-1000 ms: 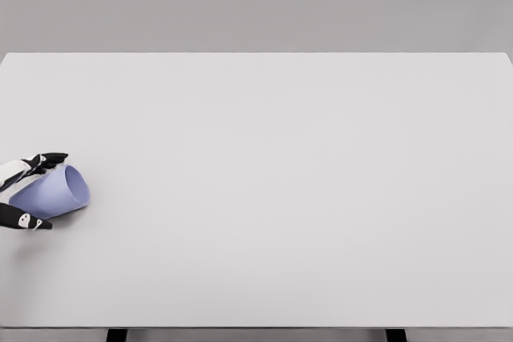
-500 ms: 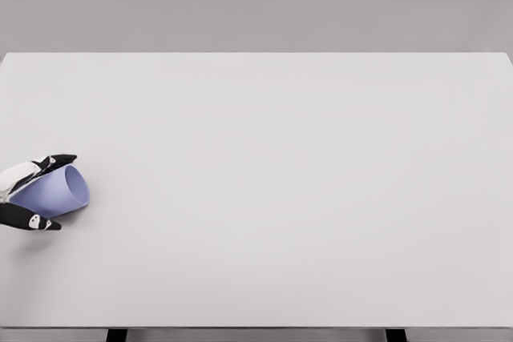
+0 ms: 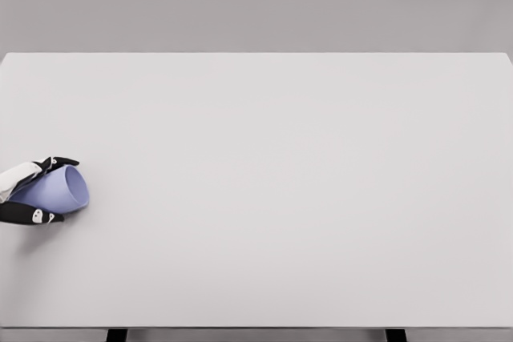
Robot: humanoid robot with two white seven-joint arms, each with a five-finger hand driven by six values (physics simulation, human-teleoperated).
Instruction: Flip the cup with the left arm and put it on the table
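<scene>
A pale blue cup (image 3: 58, 191) lies tilted on its side at the far left of the white table (image 3: 280, 182), its mouth facing right. My left hand (image 3: 36, 190) comes in from the left edge and is shut on the cup, with black-tipped fingers (image 3: 56, 163) over its upper side and the thumb (image 3: 36, 215) under its lower side. Most of the hand and the whole arm are cut off by the picture's edge. The right arm does not show.
The table's front edge (image 3: 256, 327) runs along the bottom of the picture, with two dark legs below it. A plain grey wall stands behind the far edge.
The left hand and the cup have shifted slightly; the thumb has drawn closer under the cup and the fingers have settled a little lower over it.
</scene>
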